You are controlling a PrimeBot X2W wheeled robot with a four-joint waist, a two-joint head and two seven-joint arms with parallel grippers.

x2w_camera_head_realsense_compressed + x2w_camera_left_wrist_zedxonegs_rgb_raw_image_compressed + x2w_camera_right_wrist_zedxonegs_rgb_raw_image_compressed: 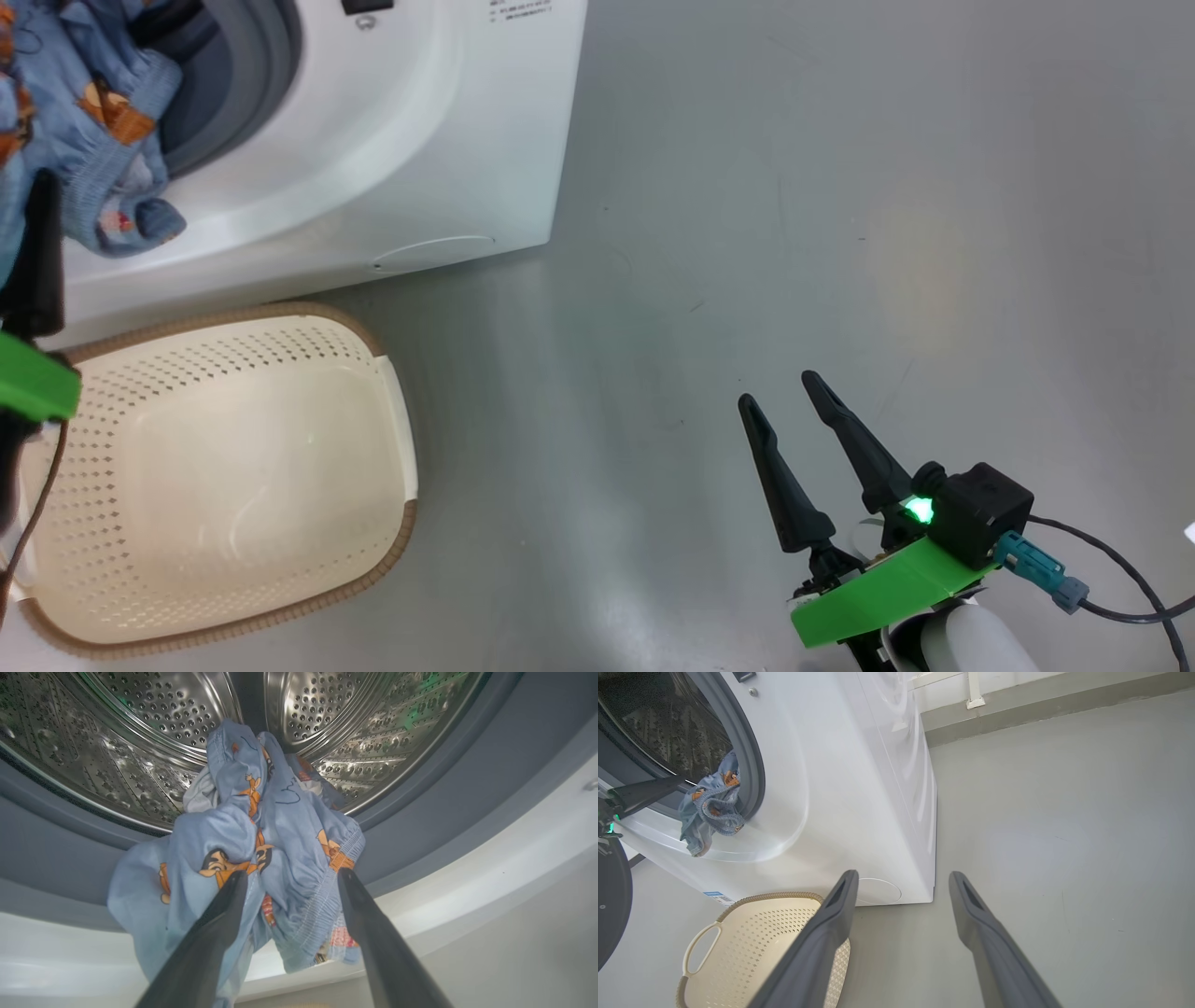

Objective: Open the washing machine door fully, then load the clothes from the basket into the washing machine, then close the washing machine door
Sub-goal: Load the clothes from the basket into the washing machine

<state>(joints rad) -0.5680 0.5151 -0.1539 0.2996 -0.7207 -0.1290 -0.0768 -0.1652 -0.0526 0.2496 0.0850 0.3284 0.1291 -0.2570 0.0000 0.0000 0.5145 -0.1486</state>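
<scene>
One basket | one clothes bundle | one washing machine

Head view: big white front-loading washing machine cut by top edge, its small print illegible; cream perforated plastic basket clipped at left edge. Left wrist view: dark fingers of left hand hide lower folds of light-blue cartoon-print fabric clothes. Right wrist view: glossy black round door cut by left edge, blue label sticker unreadable.
</scene>
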